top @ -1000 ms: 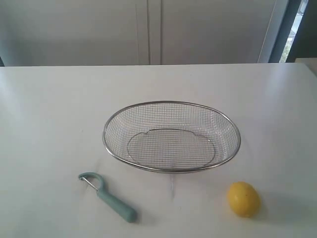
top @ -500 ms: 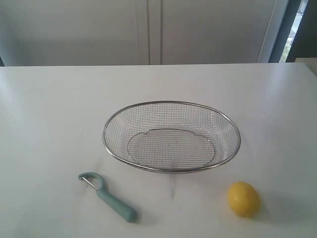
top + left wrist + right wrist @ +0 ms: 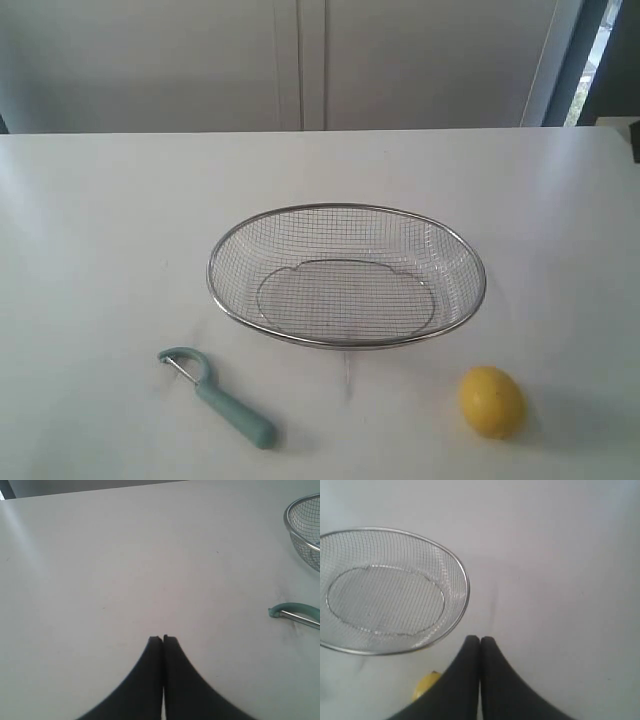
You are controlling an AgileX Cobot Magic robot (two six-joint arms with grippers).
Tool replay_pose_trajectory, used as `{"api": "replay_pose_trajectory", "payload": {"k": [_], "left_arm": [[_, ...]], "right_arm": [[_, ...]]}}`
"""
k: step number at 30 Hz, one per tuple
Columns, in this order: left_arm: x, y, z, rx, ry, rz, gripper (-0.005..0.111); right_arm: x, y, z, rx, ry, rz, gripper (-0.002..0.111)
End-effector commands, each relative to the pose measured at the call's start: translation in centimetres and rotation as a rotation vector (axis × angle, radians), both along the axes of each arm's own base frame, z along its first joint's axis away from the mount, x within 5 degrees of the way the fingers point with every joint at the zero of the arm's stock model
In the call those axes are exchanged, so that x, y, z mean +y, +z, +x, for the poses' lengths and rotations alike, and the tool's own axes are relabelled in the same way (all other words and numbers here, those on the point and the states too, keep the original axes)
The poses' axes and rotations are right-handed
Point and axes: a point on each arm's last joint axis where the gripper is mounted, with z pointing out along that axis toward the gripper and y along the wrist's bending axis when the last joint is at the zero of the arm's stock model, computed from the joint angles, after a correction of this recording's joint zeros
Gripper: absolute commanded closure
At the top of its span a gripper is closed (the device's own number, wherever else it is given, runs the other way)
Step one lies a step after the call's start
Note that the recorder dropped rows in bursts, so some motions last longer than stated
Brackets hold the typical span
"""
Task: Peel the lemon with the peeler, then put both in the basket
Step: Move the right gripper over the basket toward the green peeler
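Observation:
The yellow lemon [image 3: 491, 401] lies on the white table near the front right, and a sliver of it [image 3: 426, 684] shows beside the right fingers. The teal peeler [image 3: 218, 397] lies at the front left, head toward the left; its looped head [image 3: 296, 614] shows in the left wrist view. The wire mesh basket [image 3: 346, 275] sits empty in the middle of the table [image 3: 100, 230]. My left gripper [image 3: 162, 639] is shut and empty above bare table, apart from the peeler. My right gripper [image 3: 480, 639] is shut and empty, high above the table. Neither gripper shows in the exterior view.
A pale wall with cabinet panels [image 3: 300, 60] stands behind the table's far edge. A dark piece [image 3: 635, 140] shows at the right edge of the exterior view.
A small dark piece has come into sight at the right edge of the exterior view. The lemon, peeler and basket have not moved.

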Motion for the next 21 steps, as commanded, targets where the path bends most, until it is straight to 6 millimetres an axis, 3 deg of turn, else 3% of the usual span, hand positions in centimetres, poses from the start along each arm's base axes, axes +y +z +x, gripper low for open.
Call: {"api": "replay_pose_trajectory", "payload": {"k": [1,8,21], "left_arm": [[0.0,-0.1,0.0,0.001,0.002,-0.009,0.107],[0.0,-0.1,0.0,0.001,0.002,-0.009,0.107],[0.0,-0.1,0.0,0.001,0.002,-0.009,0.107]], "right_arm": [[0.2,0.4,1.4,0.105,0.027,-0.041,0.108],[1.6,0.0,3.6,0.206,0.106,-0.056,0.108],[7.3,-1.9,5.7,0.329,0.328,-0.128,0.108]]}}
